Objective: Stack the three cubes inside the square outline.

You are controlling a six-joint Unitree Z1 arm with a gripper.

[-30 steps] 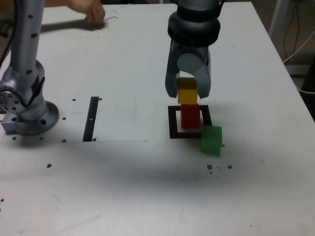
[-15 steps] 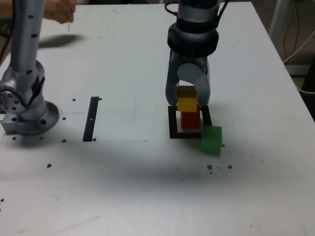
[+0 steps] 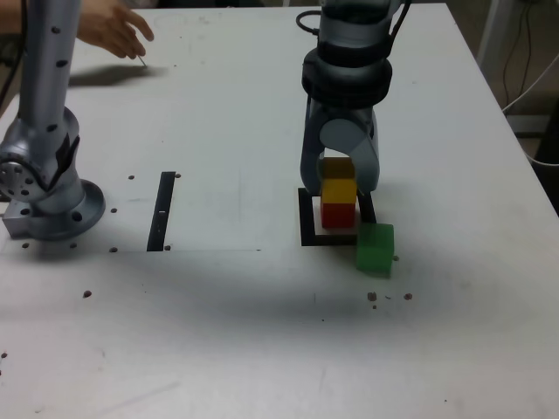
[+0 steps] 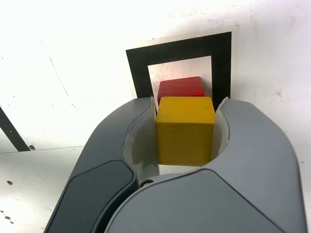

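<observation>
Exterior view: my grey two-fingered gripper (image 3: pixel 340 175) holds the yellow matte cube (image 3: pixel 339 185) between its fingertips, directly above the red matte cube (image 3: pixel 338 216) inside the black square outline (image 3: pixel 307 229). The green matte cube (image 3: pixel 375 248) sits beside the outline's near right corner.

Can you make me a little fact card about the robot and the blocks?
gripper: closed on the yellow block
yellow block: held above the red one; can't tell if they touch
red block: inside the black square
green block: at the square's corner, not stacked
hand: at the exterior view's top left
</observation>
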